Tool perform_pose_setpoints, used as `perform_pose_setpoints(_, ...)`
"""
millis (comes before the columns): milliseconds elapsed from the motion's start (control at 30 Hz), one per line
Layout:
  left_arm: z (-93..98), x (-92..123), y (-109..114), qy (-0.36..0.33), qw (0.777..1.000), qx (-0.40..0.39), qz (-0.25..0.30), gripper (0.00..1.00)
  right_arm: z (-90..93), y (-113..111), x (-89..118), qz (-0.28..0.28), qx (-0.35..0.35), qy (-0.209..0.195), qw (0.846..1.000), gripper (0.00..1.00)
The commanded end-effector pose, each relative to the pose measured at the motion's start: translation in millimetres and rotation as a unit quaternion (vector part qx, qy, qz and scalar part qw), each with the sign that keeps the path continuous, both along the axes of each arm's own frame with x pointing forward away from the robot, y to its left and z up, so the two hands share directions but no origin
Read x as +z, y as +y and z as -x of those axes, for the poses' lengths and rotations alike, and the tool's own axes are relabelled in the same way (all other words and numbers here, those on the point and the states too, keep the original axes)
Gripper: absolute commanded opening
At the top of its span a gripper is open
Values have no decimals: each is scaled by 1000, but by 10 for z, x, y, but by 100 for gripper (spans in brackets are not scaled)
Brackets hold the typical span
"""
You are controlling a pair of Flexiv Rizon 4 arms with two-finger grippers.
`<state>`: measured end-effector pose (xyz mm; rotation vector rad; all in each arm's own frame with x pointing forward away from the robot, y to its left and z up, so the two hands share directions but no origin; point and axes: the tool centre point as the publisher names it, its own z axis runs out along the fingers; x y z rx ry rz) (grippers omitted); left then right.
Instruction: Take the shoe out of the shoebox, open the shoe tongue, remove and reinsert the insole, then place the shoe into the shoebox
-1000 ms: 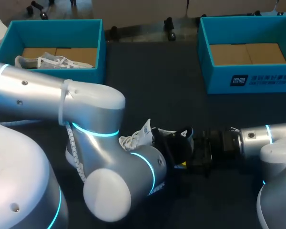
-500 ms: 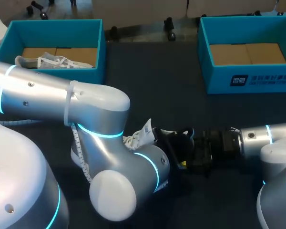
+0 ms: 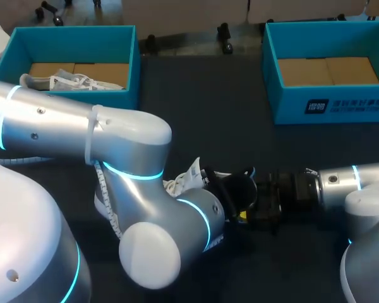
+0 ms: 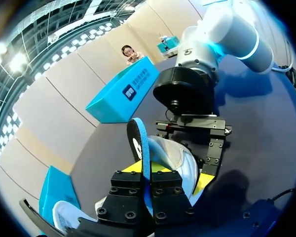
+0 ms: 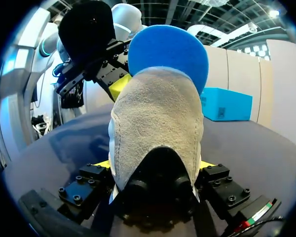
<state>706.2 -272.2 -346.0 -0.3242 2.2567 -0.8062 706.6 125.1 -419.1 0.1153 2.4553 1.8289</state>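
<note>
Boxes: two are counted, one box (image 3: 76, 98) at 11 o'clock on the table (image 3: 208, 113), one box (image 3: 284, 104) at 1 o'clock.
Shoes: two are counted, one shoe (image 3: 69, 81) in the 11 o'clock box, one shoe (image 3: 191, 177) toward 6 o'clock.
Insole (image 5: 167, 52): one is counted, at the 6 o'clock shoe.
Arms: two are counted, left arm (image 3: 63, 129) and right arm (image 3: 354, 180).
Grippers: two are counted, left gripper (image 4: 149, 187) and right gripper (image 5: 155, 165).
Table: one is counted.
</note>
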Motion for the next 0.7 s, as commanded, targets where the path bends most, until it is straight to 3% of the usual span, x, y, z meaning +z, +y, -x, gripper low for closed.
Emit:
perform_pose_setpoints(33,-57,88,20,20,1000,-4,1,0,6,13,17,3,0,1,1000,0)
perform_pose_setpoints(700,-57,666,-225,115,993,5,14,0,6,13,17,3,0,1,1000,0)
